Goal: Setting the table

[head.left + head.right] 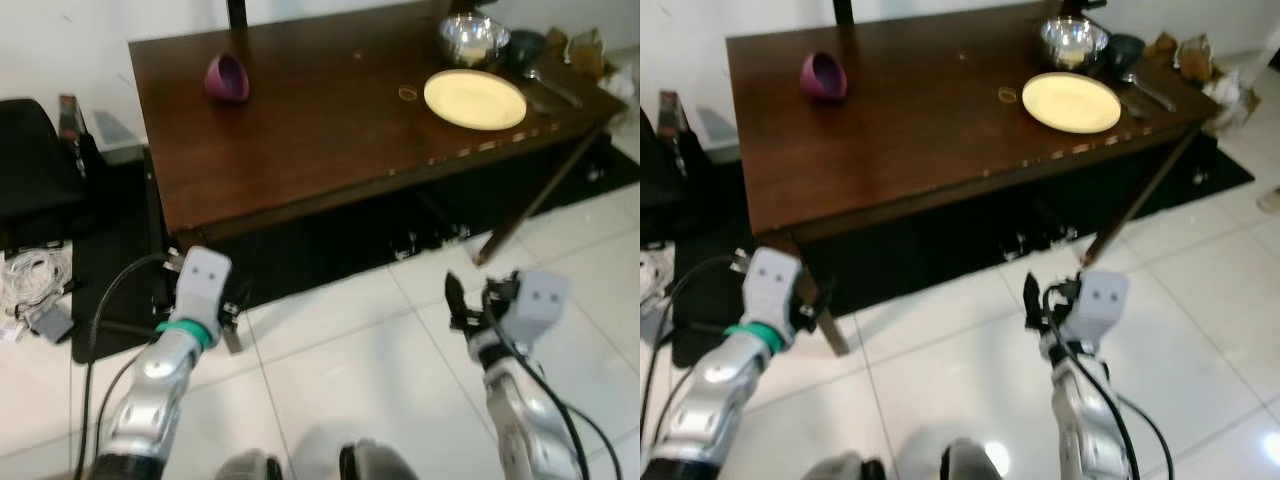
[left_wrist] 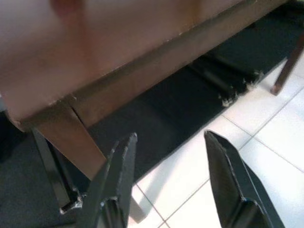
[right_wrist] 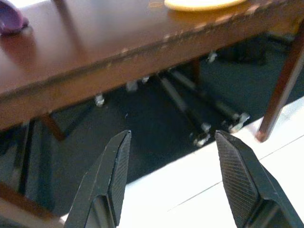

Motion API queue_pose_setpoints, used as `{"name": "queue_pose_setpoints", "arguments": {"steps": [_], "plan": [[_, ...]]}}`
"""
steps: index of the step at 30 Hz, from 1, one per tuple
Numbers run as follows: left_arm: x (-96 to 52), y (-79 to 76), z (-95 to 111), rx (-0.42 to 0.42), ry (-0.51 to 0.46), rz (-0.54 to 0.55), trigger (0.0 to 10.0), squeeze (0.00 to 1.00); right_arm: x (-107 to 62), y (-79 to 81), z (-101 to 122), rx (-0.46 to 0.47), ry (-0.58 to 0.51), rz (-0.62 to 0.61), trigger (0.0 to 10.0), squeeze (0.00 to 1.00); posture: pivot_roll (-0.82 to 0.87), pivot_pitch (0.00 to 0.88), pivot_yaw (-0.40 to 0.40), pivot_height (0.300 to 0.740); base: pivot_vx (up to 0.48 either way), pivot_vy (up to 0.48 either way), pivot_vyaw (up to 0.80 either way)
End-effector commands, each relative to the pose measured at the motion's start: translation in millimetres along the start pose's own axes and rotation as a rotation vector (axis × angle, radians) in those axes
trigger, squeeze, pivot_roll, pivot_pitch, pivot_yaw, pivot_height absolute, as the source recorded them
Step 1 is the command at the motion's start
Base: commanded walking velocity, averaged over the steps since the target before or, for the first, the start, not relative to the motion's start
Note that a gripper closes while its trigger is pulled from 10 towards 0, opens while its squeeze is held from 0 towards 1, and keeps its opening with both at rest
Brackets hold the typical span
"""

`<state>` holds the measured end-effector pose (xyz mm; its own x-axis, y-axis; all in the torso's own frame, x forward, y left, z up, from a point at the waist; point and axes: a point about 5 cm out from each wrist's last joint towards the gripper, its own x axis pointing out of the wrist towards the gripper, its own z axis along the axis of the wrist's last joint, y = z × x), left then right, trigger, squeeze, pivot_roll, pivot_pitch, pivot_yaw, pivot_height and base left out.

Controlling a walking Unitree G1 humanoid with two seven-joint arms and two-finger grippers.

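The round pale-yellow plate lies near the dark wooden table's right end — a tipped purple bowl well apart. Both the left claw and right claw hang apart, empty, below the table edge — rising carelessly risks striking it.

Left end effector spread, right end effector too (both low)

White tile floor; dark rug under table; tangled white cables left.
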<state>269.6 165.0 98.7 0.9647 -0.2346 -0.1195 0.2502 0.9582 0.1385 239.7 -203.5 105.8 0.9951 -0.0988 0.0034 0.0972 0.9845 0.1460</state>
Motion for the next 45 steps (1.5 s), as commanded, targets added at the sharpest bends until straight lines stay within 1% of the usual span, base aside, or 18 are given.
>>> {"name": "queue_pose_setpoints", "arguments": {"steps": [1, 2, 3, 4, 5, 6, 7, 8, 9, 11, 13, 17, 22, 24, 31, 45], "plan": [[-1.4, 2.5, 7.5, -0.026, -0.024, 0.024, 10.0, 0.0, -1.1, 2.4, 8.1, 0.005, -0.02, -0.011, 10.0, 0.0, -0.1, 0.002, 0.025, 0.74, 0.0, 0.0, 0.0], [-1.4, 2.5, 7.5, -0.026, -0.024, 0.024, 10.0, 0.0, -1.1, 2.4, 8.1, 0.005, -0.02, -0.011, 10.0, 0.0, -0.1, 0.002, 0.025, 0.74, 0.0, 0.0, 0.0], [3.2, 3.6, 13.9, -0.043, -0.052, 0.053, 10.0, 0.0, 1.8, 4.2, 9.1, -0.006, -0.028, -0.002, 10.0, 0.0, -0.1, 0.001, 0.022, 0.74, 0.0, 0.0, 0.0], [3.2, 3.6, 13.9, -0.043, -0.052, 0.053, 10.0, 0.0, 1.8, 4.2, 9.1, -0.006, -0.028, -0.002, 10.0, 0.0, -0.1, 0.001, 0.022, 0.74, 0.0, 0.0, 0.0], [7.2, 3.6, 19.7, -0.056, -0.07, 0.076, 10.0, 0.0, 4.3, 5.8, 9.6, -0.014, -0.029, 0.007, 10.0, 0.0, -0.09, 0.0, 0.021, 0.74, 0.0, 0.0, 0.0], [7.2, 3.6, 19.7, -0.056, -0.07, 0.076, 10.0, 0.0, 4.3, 5.8, 9.6, -0.014, -0.029, 0.007, 10.0, 0.0, -0.09, 0.0, 0.021, 0.74, 0.0, 0.0, 0.0], [13.2, 1.3, 27.7, -0.069, -0.097, 0.09, 10.0, 0.0, 8.7, 7.0, 11.8, -0.001, -0.038, 0.01, 10.0, 0.0, -0.09, 0.0, 0.021, 0.74, 0.0, 0.0, 0.0], [13.2, 1.3, 27.7, -0.069, -0.097, 0.09, 10.0, 0.0, 8.7, 7.0, 11.8, -0.001, -0.038, 0.01, 10.0, 0.0, -0.09, 0.0, 0.021, 0.74, 0.0, 0.0, 0.0], [17.4, -5.7, 36.0, -0.052, -0.121, 0.073, 10.0, 0.0, 13.4, 7.0, 15.1, 0.022, -0.046, -0.002, 10.0, 0.0, -0.09, 0.0, 0.021, 0.74, 0.0, 0.0, 0.0], [17.4, -5.7, 36.0, -0.052, -0.121, 0.073, 10.0, 0.0, 13.4, 7.0, 15.1, 0.022, -0.046, -0.002, 10.0, 0.0, -0.09, 0.0, 0.021, 0.74, 0.0, 0.0, 0.0], [20.7, -16.4, 43.0, -0.026, -0.142, 0.033, 10.0, 0.0, 18.2, 7.4, 17.3, 0.054, -0.046, -0.017, 10.0, 0.0, -0.1, 0.0, 0.029, 0.74, 0.0, 0.0, 0.0], [19.2, -21.0, 42.7, -0.026, -0.121, 0.007, 10.0, 0.0, 14.8, 10.2, 14.6, 0.069, -0.015, -0.022, 10.0, 0.0, -0.1, 0.0, 0.035, 0.74, 0.0, 0.0, 0.0], [20.3, -19.9, 41.9, -0.033, -0.108, 0.009, 10.0, 0.0, 12.4, 11.7, 11.9, 0.076, 0.002, -0.03, 10.0, 0.0, -0.1, 0.0, 0.037, 0.74, 0.0, 0.0, 0.0], [21.9, -19.4, 40.2, -0.047, -0.098, 0.01, 10.0, 0.0, 11.6, 13.0, 9.2, 0.078, 0.011, -0.032, 10.0, 0.0, -0.11, 0.0, 0.039, 0.74, 0.0, 0.0, 0.0], [26.0, -21.1, 37.8, -0.056, -0.086, 0.023, 10.0, 0.0, 15.0, 12.7, 6.7, 0.068, 0.023, -0.029, 10.0, 0.0, -0.11, 0.0, 0.04, 0.74, 0.0, 0.0, 0.0], [27.8, -23.0, 36.0, -0.06, -0.073, 0.035, 10.0, 0.0, 15.6, 13.8, 5.2, 0.07, 0.035, -0.026, 10.0, 0.0, -0.11, 0.0, 0.041, 0.74, 0.0, 0.0, 0.0]]}}
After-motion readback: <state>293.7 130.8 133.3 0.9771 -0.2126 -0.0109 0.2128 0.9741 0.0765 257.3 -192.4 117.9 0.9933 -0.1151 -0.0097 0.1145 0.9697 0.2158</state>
